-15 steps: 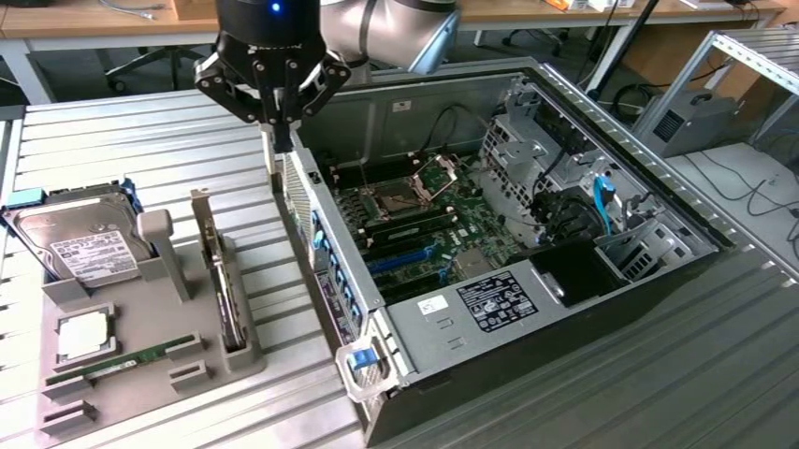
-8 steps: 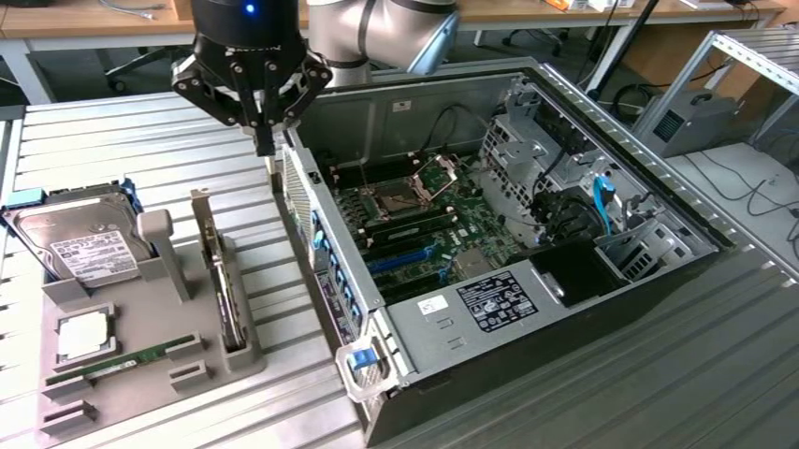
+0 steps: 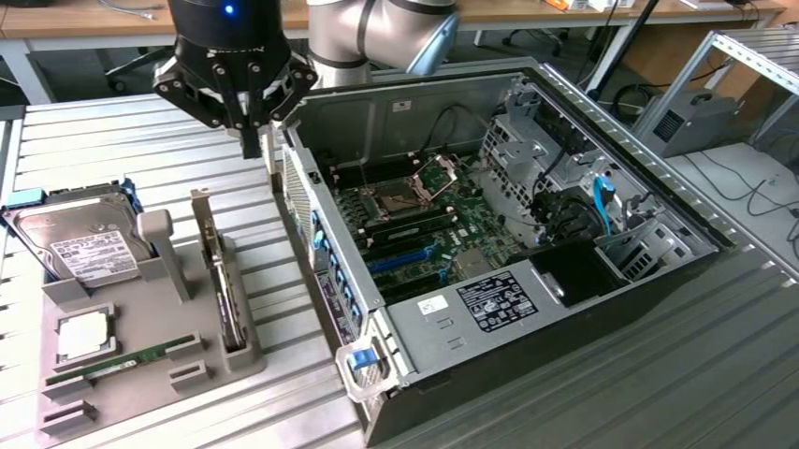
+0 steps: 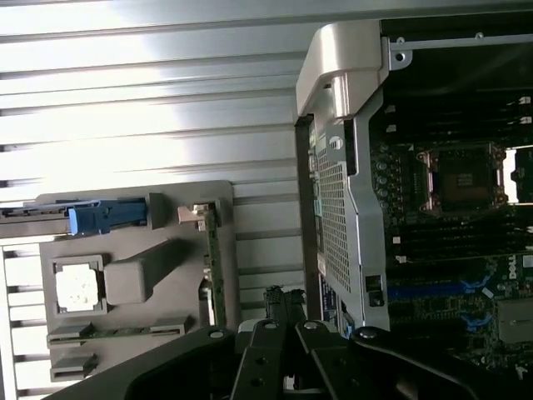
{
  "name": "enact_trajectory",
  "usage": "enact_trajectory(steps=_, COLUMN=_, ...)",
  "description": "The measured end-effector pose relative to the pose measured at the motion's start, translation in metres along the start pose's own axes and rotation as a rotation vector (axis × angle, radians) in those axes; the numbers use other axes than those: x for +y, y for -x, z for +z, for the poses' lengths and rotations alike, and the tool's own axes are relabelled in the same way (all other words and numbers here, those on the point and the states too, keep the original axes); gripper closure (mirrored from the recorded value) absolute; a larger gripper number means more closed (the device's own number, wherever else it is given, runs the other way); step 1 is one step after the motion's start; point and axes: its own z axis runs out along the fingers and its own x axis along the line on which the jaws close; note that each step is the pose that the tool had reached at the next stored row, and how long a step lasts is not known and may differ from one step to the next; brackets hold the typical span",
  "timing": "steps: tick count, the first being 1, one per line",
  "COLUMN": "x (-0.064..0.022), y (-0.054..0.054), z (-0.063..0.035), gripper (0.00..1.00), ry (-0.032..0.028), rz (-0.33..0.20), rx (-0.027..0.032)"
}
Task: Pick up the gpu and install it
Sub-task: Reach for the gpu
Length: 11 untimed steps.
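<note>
Above the ribbed table, close to the far corner of the open computer case (image 3: pixel 327 201), the gripper (image 3: pixel 254 145) hangs with its fingers clenched together on nothing. The gpu (image 3: pixel 225 290) stands on edge in a slot of the grey tray (image 3: pixel 247 360), its silver bracket at the end nearer the gripper – lower than the fingertips and apart from them.

On the exterior view's left of the card are a grey post (image 3: pixel 160 248), a hard drive (image 3: pixel 78 251), a processor chip (image 3: pixel 82 337) and a green memory stick (image 3: pixel 125 360). The case wall rises just beside the tray.

The exterior view looks down on the case's blue slots (image 3: pixel 406 257). The wrist view shows the card (image 4: pixel 211 267) edge-on as a thin strip, with the closed gripper (image 4: pixel 283 315) between it and the case wall.
</note>
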Motion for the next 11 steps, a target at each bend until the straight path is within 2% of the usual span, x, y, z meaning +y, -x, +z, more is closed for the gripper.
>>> enact_trajectory(steps=4, x=-0.0008, y=-0.01, z=-0.0001, gripper=0.89, ry=0.0001, rz=0.0, rx=-0.0001)
enact_trajectory(steps=11, x=-0.0026, y=-0.034, z=-0.0004, gripper=0.89, ry=0.0, rz=0.0, rx=-0.0001)
